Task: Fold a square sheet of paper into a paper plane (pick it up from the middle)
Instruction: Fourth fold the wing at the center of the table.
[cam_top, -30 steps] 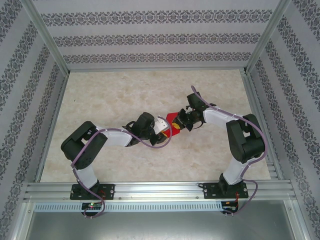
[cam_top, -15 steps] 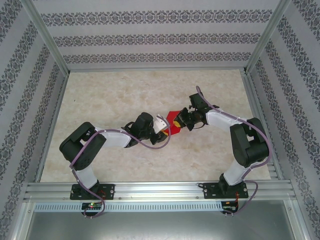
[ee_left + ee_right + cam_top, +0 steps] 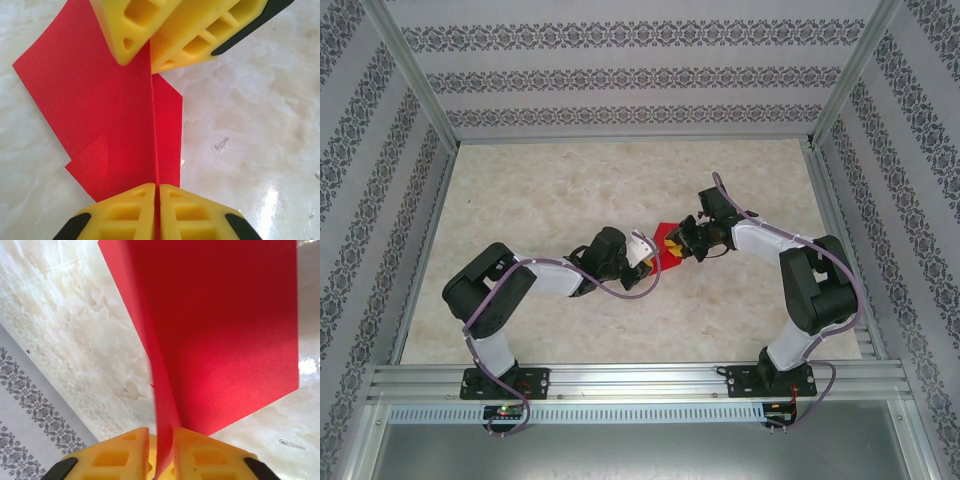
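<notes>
The square sheet of paper is bright red and folded up into a standing ridge, held over the middle of the marble table between both grippers. My left gripper comes in from the left and is shut on the near end of the ridge. The red sheet spreads left of that crease, with a lower flap to the right. My right gripper is at the opposite end; its yellow fingers stand slightly open around the ridge. In the right wrist view the paper runs down between the right gripper.
The marble tabletop stretches wide on every side of the paper. Patterned walls and aluminium posts enclose it. A metal rail with both arm bases runs along the near edge.
The right gripper has shifted slightly up and away along the table with the paper. The left arm barely moved.
</notes>
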`<state>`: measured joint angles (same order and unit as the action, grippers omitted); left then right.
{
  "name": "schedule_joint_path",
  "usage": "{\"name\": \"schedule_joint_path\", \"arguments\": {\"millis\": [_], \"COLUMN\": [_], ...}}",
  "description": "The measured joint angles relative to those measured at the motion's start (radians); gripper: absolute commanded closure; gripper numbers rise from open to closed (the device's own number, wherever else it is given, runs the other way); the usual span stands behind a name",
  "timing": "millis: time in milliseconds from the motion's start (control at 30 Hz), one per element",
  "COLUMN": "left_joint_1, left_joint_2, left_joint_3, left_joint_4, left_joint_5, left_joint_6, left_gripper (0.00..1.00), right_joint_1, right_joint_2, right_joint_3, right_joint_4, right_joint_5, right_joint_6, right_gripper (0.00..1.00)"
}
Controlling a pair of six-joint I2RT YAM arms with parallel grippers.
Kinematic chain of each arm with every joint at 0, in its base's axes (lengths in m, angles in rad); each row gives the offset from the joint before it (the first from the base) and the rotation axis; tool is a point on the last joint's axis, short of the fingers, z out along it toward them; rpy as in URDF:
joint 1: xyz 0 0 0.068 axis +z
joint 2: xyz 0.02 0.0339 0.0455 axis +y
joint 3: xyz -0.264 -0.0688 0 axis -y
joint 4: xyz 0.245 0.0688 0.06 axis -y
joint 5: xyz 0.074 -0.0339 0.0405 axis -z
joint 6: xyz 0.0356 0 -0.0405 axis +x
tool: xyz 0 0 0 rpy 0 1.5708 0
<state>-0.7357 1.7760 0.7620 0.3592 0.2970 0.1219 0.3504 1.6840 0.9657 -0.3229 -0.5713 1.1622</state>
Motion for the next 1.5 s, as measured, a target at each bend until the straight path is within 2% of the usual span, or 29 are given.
{"name": "schedule_joint_path", "arguments": {"millis": [233, 467, 633, 1000, 1500], "left_joint_1": [0.000, 0.000, 0.000, 0.010, 0.026], "left_joint_2": [0.006, 0.006, 0.009, 0.024, 0.034], "left_joint_3": [0.000, 0.000, 0.000, -0.040, -0.051], "left_joint_4": [0.000, 0.000, 0.005, 0.101, 0.127], "left_joint_5": [0.010, 0.011, 0.011, 0.032, 0.046], "left_joint_6": [-0.055, -0.229, -0.381, -0.605, -0.704], "left_gripper": [0.97, 0.98, 0.99, 0.99, 0.97], "right_joint_1": [0.000, -0.021, -0.025, 0.010, 0.016], "right_joint_2": [0.000, -0.061, -0.126, -0.043, 0.064], "right_joint_3": [0.000, -0.036, -0.079, -0.108, -0.059], "right_joint_4": [-0.040, -0.031, 0.025, 0.084, 0.109], "right_joint_5": [0.000, 0.031, 0.040, 0.046, 0.042], "right_joint_6": [-0.110, -0.262, -0.340, -0.423, -0.463], "right_gripper": [0.65, 0.54, 0.56, 0.63, 0.62]}}
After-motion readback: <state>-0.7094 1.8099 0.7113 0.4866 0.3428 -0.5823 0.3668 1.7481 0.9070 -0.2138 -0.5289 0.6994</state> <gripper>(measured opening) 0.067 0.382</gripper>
